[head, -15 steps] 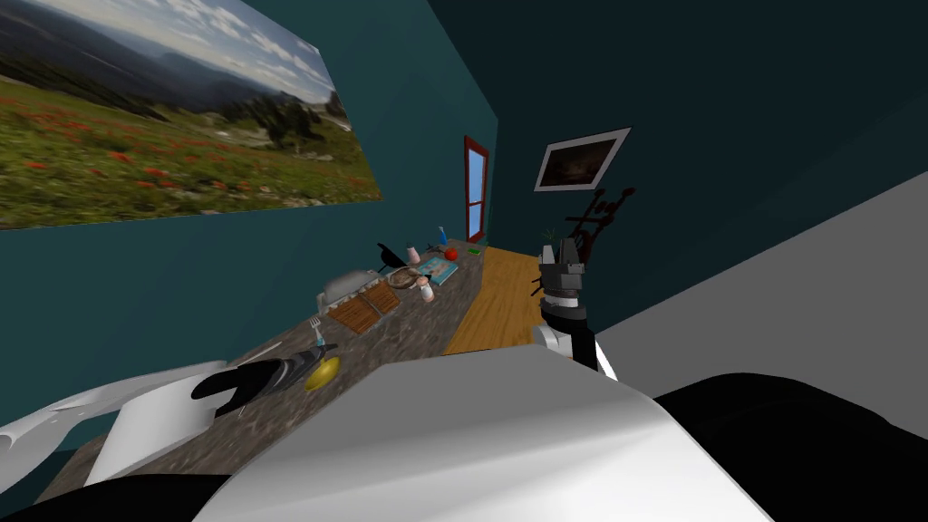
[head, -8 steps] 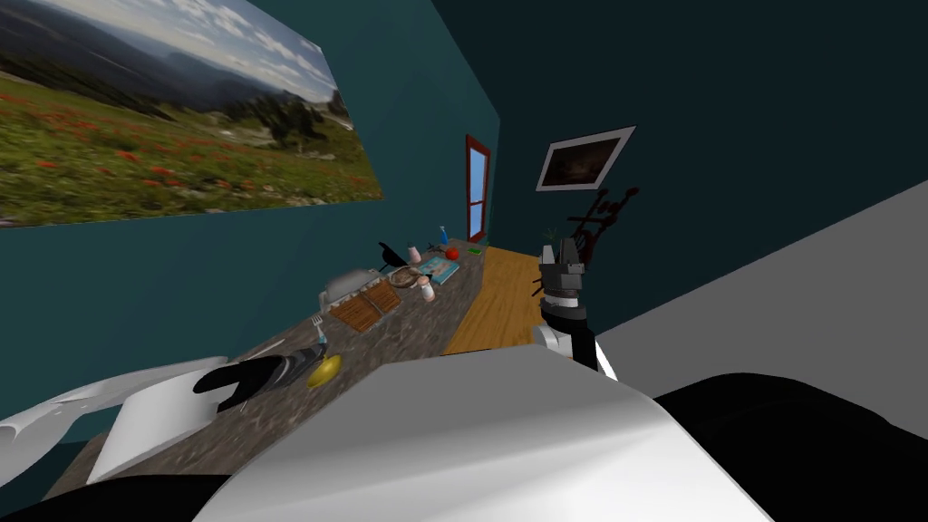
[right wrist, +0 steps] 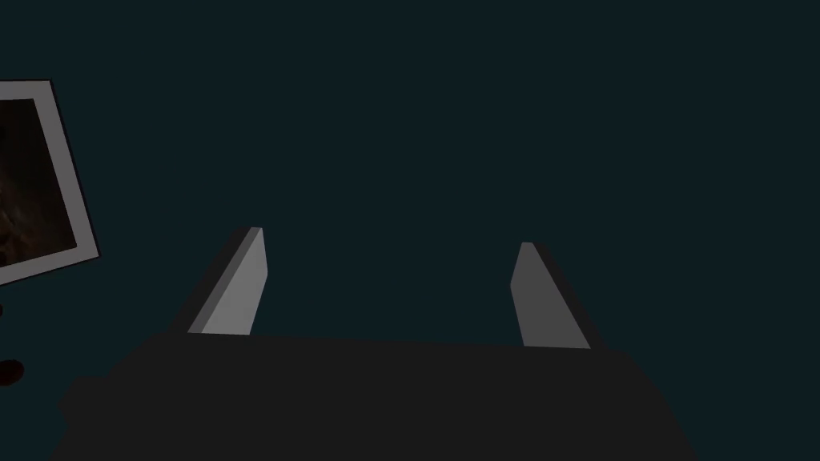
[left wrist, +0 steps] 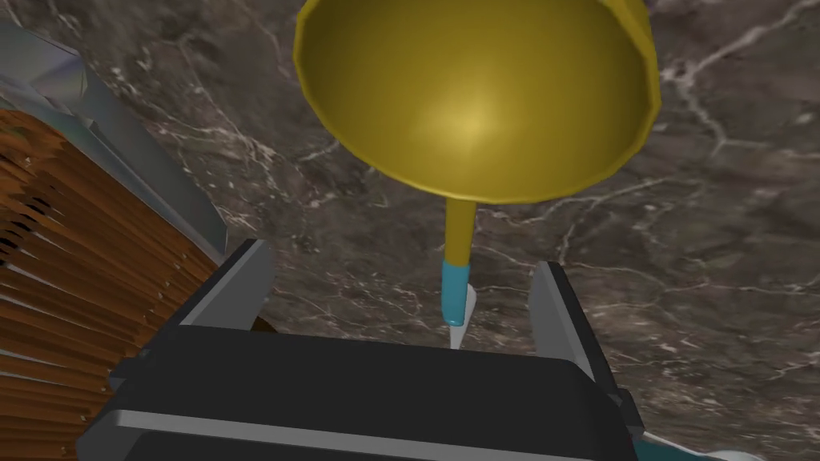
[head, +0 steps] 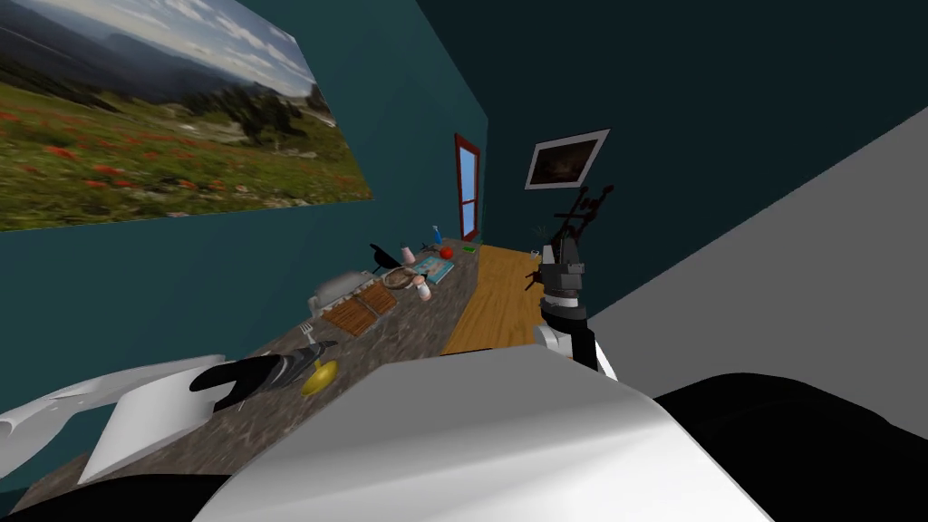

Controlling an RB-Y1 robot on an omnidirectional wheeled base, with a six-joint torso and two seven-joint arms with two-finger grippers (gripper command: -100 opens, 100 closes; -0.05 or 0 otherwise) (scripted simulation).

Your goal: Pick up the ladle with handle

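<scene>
The ladle (left wrist: 480, 104) has a round yellow bowl, a thin yellow stem and a blue handle (left wrist: 456, 292). It lies on the dark marbled counter (left wrist: 705, 240). My left gripper (left wrist: 400, 260) hangs open over it, with the blue handle between the two fingers and touching neither. In the head view the ladle's bowl (head: 320, 378) sits just right of my left gripper (head: 313, 350), near the counter's front end. My right gripper (head: 564, 246) is raised at the right, away from the counter, its fingers (right wrist: 240, 280) open and empty.
A brown slatted wooden rack (left wrist: 64, 240) lies close beside the left gripper. Farther along the counter (head: 408, 335) are a fork (head: 309, 328), more racks (head: 362, 308), a plate, cups and a red apple (head: 446, 253). Wooden floor (head: 498, 299) runs alongside.
My head's view has swung a little, shifting the whole scene left. The left gripper stays over the ladle and the right arm holds its place.
</scene>
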